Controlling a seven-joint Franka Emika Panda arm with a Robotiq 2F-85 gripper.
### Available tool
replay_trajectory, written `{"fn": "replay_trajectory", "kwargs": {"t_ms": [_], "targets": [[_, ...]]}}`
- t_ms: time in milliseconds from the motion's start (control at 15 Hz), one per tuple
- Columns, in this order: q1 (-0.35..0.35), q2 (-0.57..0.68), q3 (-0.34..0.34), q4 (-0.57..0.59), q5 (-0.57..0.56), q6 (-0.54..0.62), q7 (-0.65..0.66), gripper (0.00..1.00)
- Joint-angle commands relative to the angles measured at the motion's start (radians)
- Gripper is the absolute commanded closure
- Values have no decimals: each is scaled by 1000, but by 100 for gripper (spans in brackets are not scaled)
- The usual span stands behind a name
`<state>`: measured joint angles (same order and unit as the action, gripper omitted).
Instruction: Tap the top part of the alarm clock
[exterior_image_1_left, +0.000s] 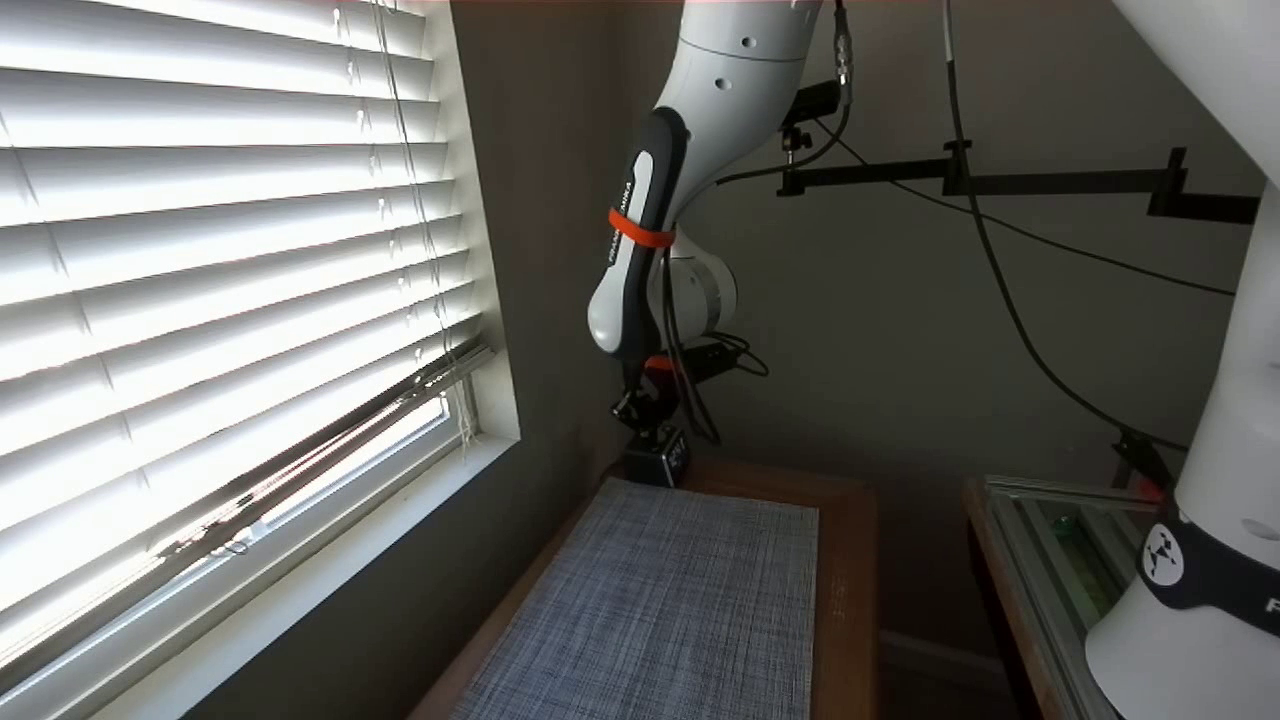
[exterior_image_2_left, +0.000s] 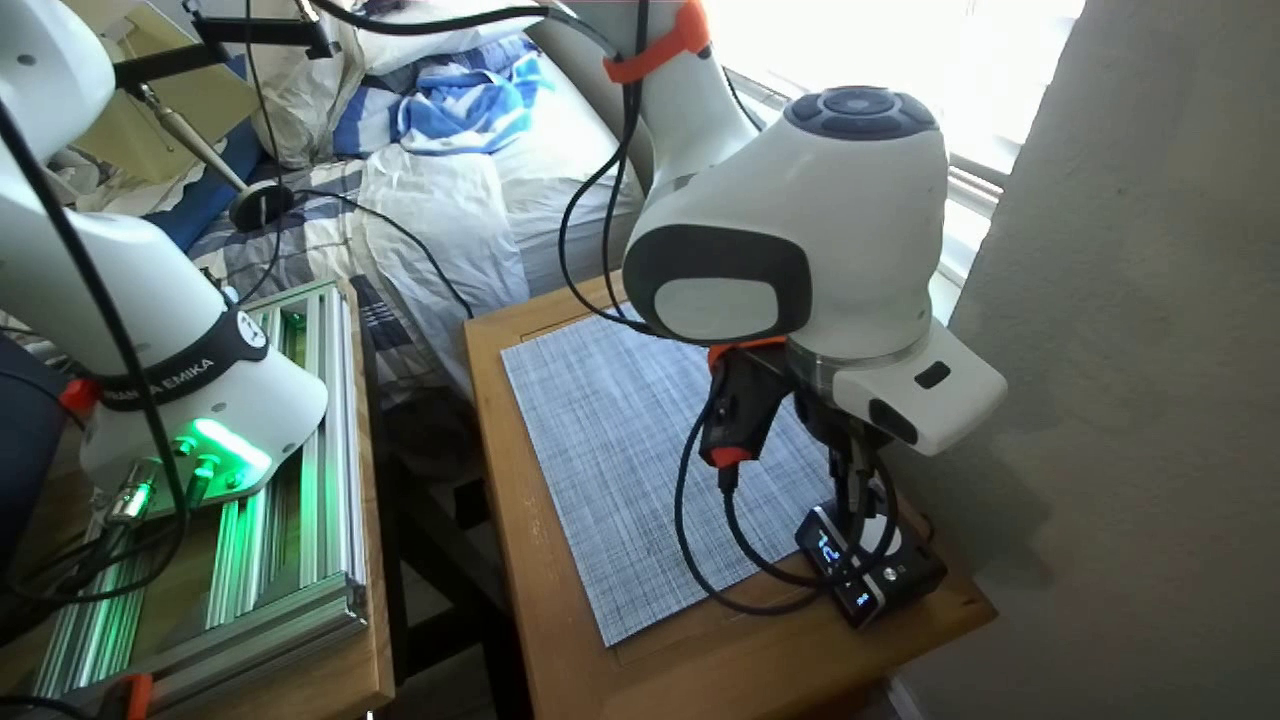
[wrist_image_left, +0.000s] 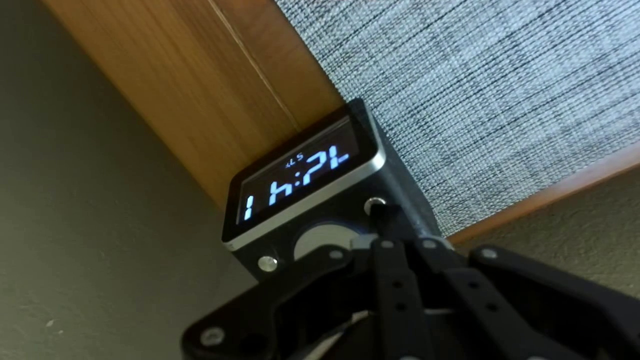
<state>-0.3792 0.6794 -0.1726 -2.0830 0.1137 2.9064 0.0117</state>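
Observation:
The alarm clock is a black box with a lit display (wrist_image_left: 298, 176) and a silver front edge. It stands at the table's corner, also seen in both exterior views (exterior_image_1_left: 655, 463) (exterior_image_2_left: 905, 585). Its top part (wrist_image_left: 327, 214) is a black face with a pale round disc (wrist_image_left: 320, 237) and two small silver buttons. My gripper (wrist_image_left: 395, 222) is shut with nothing between its fingertips, pointing down over the top. The fingertips overlap one silver button (wrist_image_left: 373, 204) and part of the disc. In an exterior view the gripper (exterior_image_2_left: 852, 505) is right above the clock; I cannot tell whether it touches.
A grey woven mat (exterior_image_2_left: 640, 430) lies on the wooden table (exterior_image_2_left: 560, 600) beside the clock. Black cables (exterior_image_2_left: 690, 500) loop from the wrist in front of the clock. A wall (exterior_image_2_left: 1120, 400) and a window with blinds (exterior_image_1_left: 220, 250) stand close to the table.

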Motion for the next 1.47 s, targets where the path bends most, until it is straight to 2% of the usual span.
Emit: {"fn": "replay_trajectory", "kwargs": {"t_ms": [0, 1400], "targets": [[-9, 21, 6, 15, 19, 21, 6, 100], [-10, 62, -2, 40, 19, 24, 12, 100]]}}
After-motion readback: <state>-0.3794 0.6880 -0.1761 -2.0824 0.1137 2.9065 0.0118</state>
